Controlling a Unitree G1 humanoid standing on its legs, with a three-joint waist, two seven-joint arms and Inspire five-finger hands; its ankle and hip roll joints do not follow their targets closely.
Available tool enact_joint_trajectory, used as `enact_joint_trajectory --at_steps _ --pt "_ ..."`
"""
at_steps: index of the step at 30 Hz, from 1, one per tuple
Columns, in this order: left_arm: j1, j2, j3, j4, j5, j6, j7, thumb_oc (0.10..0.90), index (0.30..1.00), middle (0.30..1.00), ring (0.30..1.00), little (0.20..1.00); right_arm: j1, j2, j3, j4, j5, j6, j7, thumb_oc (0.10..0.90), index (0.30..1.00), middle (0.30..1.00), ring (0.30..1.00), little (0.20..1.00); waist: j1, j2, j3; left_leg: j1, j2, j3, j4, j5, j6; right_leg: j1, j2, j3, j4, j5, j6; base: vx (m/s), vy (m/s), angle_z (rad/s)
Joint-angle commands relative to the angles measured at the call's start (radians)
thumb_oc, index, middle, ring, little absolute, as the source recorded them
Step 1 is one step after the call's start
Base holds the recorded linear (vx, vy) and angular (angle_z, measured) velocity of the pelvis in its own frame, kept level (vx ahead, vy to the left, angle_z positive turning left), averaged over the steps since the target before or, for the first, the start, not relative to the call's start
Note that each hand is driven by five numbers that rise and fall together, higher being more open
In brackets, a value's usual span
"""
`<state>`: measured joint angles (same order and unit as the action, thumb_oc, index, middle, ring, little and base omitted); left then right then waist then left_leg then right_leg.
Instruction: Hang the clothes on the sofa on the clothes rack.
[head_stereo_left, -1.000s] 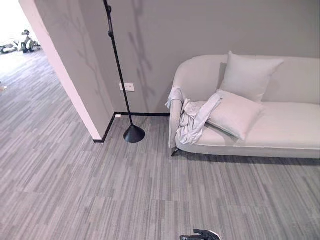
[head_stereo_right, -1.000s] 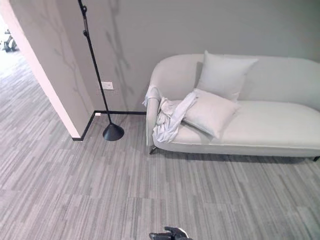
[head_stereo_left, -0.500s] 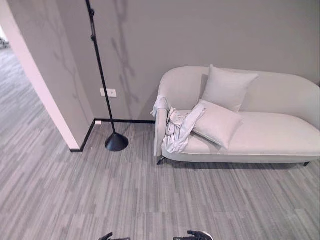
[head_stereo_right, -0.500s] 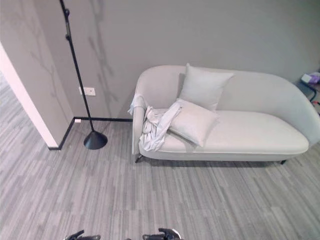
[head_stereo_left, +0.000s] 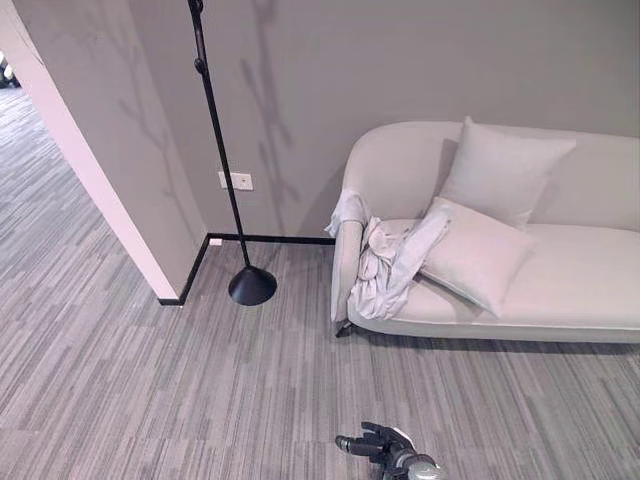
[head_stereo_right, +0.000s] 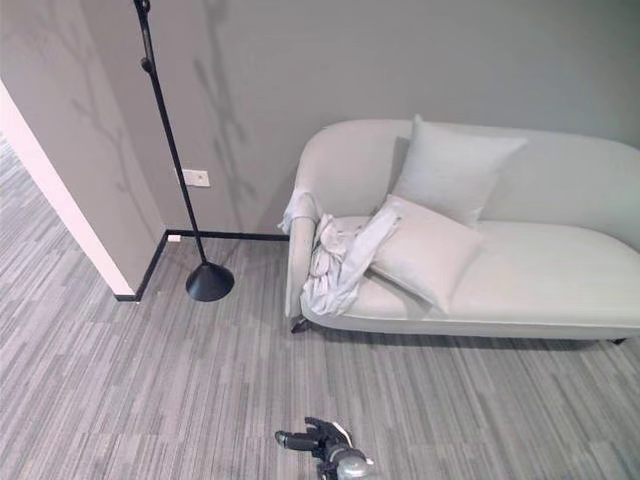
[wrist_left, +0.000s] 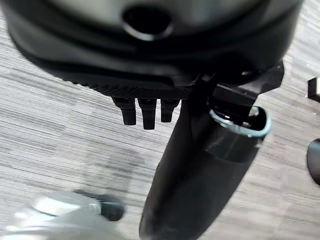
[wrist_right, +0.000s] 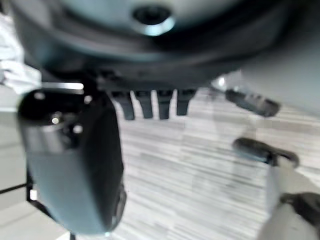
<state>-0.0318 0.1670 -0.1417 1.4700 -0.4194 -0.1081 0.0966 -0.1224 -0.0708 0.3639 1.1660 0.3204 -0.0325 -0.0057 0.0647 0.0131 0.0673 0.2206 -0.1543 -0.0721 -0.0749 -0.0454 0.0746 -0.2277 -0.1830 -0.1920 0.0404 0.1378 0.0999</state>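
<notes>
Clothes: we see the pale clothes (head_stereo_left: 388, 262) heaped at the sofa's (head_stereo_left: 560, 290) left end, draped over its armrest and front edge, beside two cushions (head_stereo_left: 478, 255).
Rack: the rack (head_stereo_left: 222, 160) stands near the wall corner, left of the sofa, bare.
Right hand: our right hand (head_stereo_left: 385, 446) hangs low over the floor (head_stereo_left: 150, 400), fingers relaxed and empty, since we judge nothing is fetched yet.
Left hand: our left hand (wrist_left: 145, 55) is loose too, holding nothing.

Crumpled pale clothes (head_stereo_left: 388, 262) (over sofa (head_stereo_left: 580, 290) arm)
</notes>
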Motion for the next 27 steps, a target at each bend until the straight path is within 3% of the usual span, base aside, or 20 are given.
enact_joint_trajectory --at_steps 1,4,5,7,8,10,14,15,17,18,20,21,22,24,25,27 --pt "-0.049 0.011 0.021 0.016 0.038 -0.039 0.005 0.800 0.900 0.900 0.900 0.900 0.000 0.001 0.021 0.002 0.009 -0.010 0.009 0.800 0.900 0.900 0.900 0.900 -0.003 -0.015 0.012 0.024 0.169 -0.003 -0.012 -0.091 -0.093 0.079 -0.052 0.040 0.013 -0.007 0.069 0.12 -0.096 0.23" --pt "-0.049 0.011 0.021 0.016 0.038 -0.039 0.005 0.800 0.900 0.900 0.900 0.900 0.000 0.001 0.021 0.002 0.009 -0.010 0.009 0.800 0.900 0.900 0.900 0.900 -0.003 -0.015 0.012 0.024 0.169 -0.003 -0.012 -0.091 -0.093 0.080 -0.052 0.040 0.013 -0.007 0.069 0.08 -0.071 0.17" --pt "-0.043 0.015 0.031 0.020 0.030 -0.037 0.006 0.800 0.900 0.900 0.900 0.900 -0.009 -0.005 0.038 -0.015 -0.020 -0.008 0.003 0.800 0.900 0.900 0.900 0.900 0.003 -0.016 -0.008 0.032 0.221 -0.009 -0.012 -0.085 -0.111 0.087 -0.022 0.032 0.035 -0.035 0.058 0.24 -0.218 -0.15" --pt "-0.043 0.014 0.031 0.020 0.030 -0.037 0.006 0.800 0.900 0.900 0.900 0.900 -0.008 -0.005 0.039 -0.015 -0.020 -0.007 0.003 0.800 0.900 0.900 0.900 0.900 0.002 -0.013 -0.008 0.034 0.225 -0.009 -0.012 -0.087 -0.113 0.089 -0.018 0.029 0.036 -0.037 0.057 0.34 -0.371 -0.08" --pt "-0.053 -0.004 -0.009 -0.008 0.032 -0.055 0.033 0.800 0.900 0.900 0.900 0.900 -0.038 -0.040 0.038 -0.008 -0.033 -0.033 -0.050 0.800 0.900 0.900 0.900 0.900 0.006 0.011 -0.020 -0.037 0.315 -0.046 0.117 0.049 -0.177 0.167 0.063 -0.035 -0.028 -0.080 0.006 0.50 -0.588 0.24" --pt "-0.058 -0.013 -0.027 -0.031 0.037 -0.059 0.050 0.800 0.900 0.900 0.900 0.900 -0.051 -0.052 0.012 0.034 -0.044 -0.032 -0.098 0.800 0.900 0.900 0.900 0.900 0.014 0.012 -0.014 -0.083 0.331 -0.042 0.215 0.100 -0.197 0.209 0.082 -0.053 -0.063 -0.101 -0.014 0.36 -0.416 0.26" --pt "-0.063 -0.028 -0.048 -0.056 0.020 -0.069 0.062 0.800 0.900 0.900 0.900 0.900 -0.058 -0.078 -0.014 0.036 -0.043 -0.038 -0.146 0.800 0.900 0.900 0.900 0.900 0.017 -0.003 0.012 -0.141 0.353 0.012 0.343 0.147 -0.194 0.278 0.095 -0.070 -0.101 -0.113 -0.042 0.13 -0.137 0.34" --pt "-0.061 -0.025 -0.041 -0.051 0.012 -0.068 0.058 0.800 0.900 0.900 0.900 0.900 -0.063 -0.105 -0.042 0.040 -0.047 -0.040 -0.171 0.800 0.900 0.900 0.900 0.900 0.014 -0.016 0.021 -0.158 0.388 0.085 0.391 0.156 -0.186 0.304 0.099 -0.082 -0.121 -0.120 -0.052 0.10 -0.108 -0.01" --pt "-0.060 -0.024 -0.039 -0.052 0.014 -0.067 0.058 0.800 0.900 0.900 0.900 0.900 -0.065 -0.120 -0.056 0.041 -0.050 -0.036 -0.182 0.800 0.900 0.900 0.900 0.900 0.016 -0.015 0.024 -0.158 0.396 0.117 0.383 0.148 -0.185 0.311 0.100 -0.087 -0.128 -0.128 -0.051 0.12 -0.081 -0.09" --pt "-0.061 -0.021 -0.038 -0.051 0.016 -0.067 0.061 0.800 0.900 0.900 0.900 0.900 -0.070 -0.134 -0.072 0.049 -0.042 -0.035 -0.195 0.800 0.900 0.900 0.900 0.900 0.017 -0.014 0.025 -0.167 0.389 0.131 0.371 0.134 -0.183 0.315 0.096 -0.089 -0.128 -0.134 -0.048 0.17 -0.052 -0.01" --pt "-0.069 -0.014 -0.028 -0.044 0.026 -0.062 0.068 0.800 0.900 0.900 0.900 0.900 -0.079 -0.181 -0.119 0.025 -0.025 -0.042 -0.227 0.800 0.900 0.900 0.900 0.900 0.023 -0.024 0.030 -0.242 0.269 0.132 0.297 -0.006 -0.147 0.316 0.078 -0.087 -0.128 -0.155 -0.033 0.16 -0.034 0.22" --pt "-0.070 -0.014 -0.028 -0.044 0.026 -0.062 0.068 0.800 0.900 0.900 0.900 0.900 -0.080 -0.180 -0.120 0.024 -0.025 -0.041 -0.227 0.800 0.900 0.900 0.900 0.900 0.021 -0.026 0.028 -0.245 0.266 0.131 0.295 -0.003 -0.146 0.313 0.075 -0.088 -0.128 -0.154 -0.032 0.13 0.011 0.21" --pt "-0.069 -0.005 -0.017 -0.040 0.029 -0.064 0.069 0.800 0.900 0.900 0.900 0.900 -0.093 -0.211 -0.156 0.023 -0.026 -0.047 -0.255 0.800 0.900 0.900 0.900 0.900 0.036 -0.013 0.030 -0.284 0.176 0.107 0.188 0.013 -0.126 0.318 0.097 -0.081 -0.128 -0.161 -0.028 0.12 0.033 0.07" --pt "-0.071 -0.002 -0.018 -0.038 0.031 -0.066 0.061 0.800 0.900 0.900 0.900 0.900 -0.113 -0.237 -0.178 0.041 -0.026 -0.050 -0.271 0.800 0.900 0.900 0.900 0.900 0.056 -0.001 0.024 -0.335 0.118 0.085 0.102 0.080 -0.115 0.323 0.127 -0.069 -0.128 -0.172 -0.031 0.23 0.041 -0.10" --pt "-0.065 0.008 0.006 -0.025 0.014 -0.063 0.043 0.800 0.900 0.900 0.900 0.900 -0.150 -0.272 -0.214 0.093 -0.030 -0.050 -0.286 0.800 0.900 0.900 0.900 0.900 0.082 0.005 0.018 -0.372 0.102 0.083 0.055 0.128 -0.115 0.347 0.171 -0.032 -0.128 -0.197 -0.037 0.43 0.091 -0.57" --pt "-0.061 0.018 0.024 -0.004 -0.008 -0.057 0.039 0.800 0.900 0.900 0.900 0.900 -0.163 -0.277 -0.238 0.153 -0.004 -0.046 -0.284 0.800 0.900 0.900 0.900 0.900 0.083 -0.023 0.003 -0.330 0.092 0.075 0.058 0.122 -0.086 0.390 0.168 -0.024 -0.128 -0.214 -0.043 0.40 0.087 -0.72"
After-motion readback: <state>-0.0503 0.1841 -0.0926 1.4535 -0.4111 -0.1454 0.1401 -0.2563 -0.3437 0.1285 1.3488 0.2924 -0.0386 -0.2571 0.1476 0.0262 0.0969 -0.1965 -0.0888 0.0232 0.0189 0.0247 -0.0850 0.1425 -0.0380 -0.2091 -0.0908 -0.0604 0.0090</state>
